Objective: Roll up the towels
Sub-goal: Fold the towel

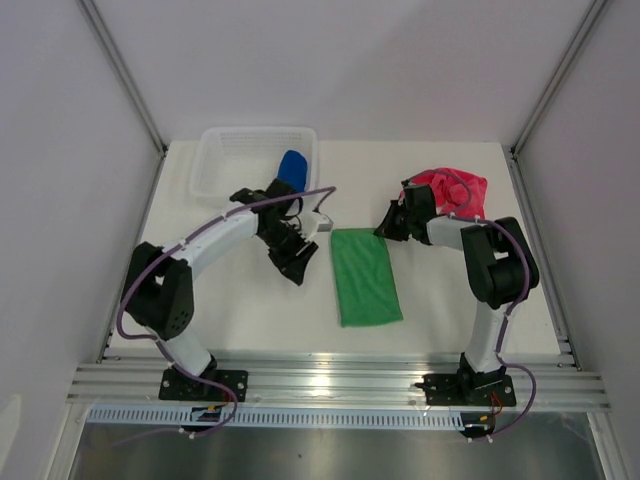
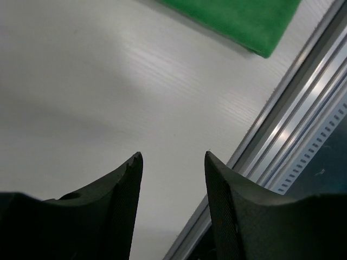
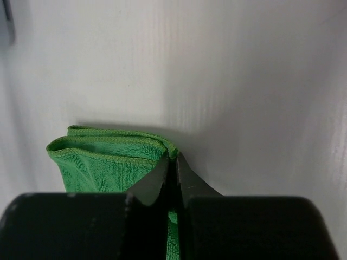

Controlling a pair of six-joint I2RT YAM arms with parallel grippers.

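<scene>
The green towel (image 1: 365, 275) lies folded flat in a long strip at the table's middle. My right gripper (image 1: 389, 224) sits at its far right corner, jaws shut on the doubled green towel (image 3: 103, 162) edge, which shows pinched between the right gripper (image 3: 174, 157) tips. My left gripper (image 1: 295, 263) hovers just left of the towel's far end. In the left wrist view the left gripper (image 2: 173, 157) is open over bare table with nothing between its fingers, and a corner of the green towel (image 2: 244, 19) shows at the top. The rolled blue towel (image 1: 292, 168) stands in the basket. The pink-red towel (image 1: 452, 190) lies bunched behind the right arm.
A white mesh basket (image 1: 225, 165) stands at the back left of the table. An aluminium rail (image 1: 340, 385) runs along the near edge, also seen as the rail (image 2: 303, 130) in the left wrist view. Grey walls close in both sides and the back.
</scene>
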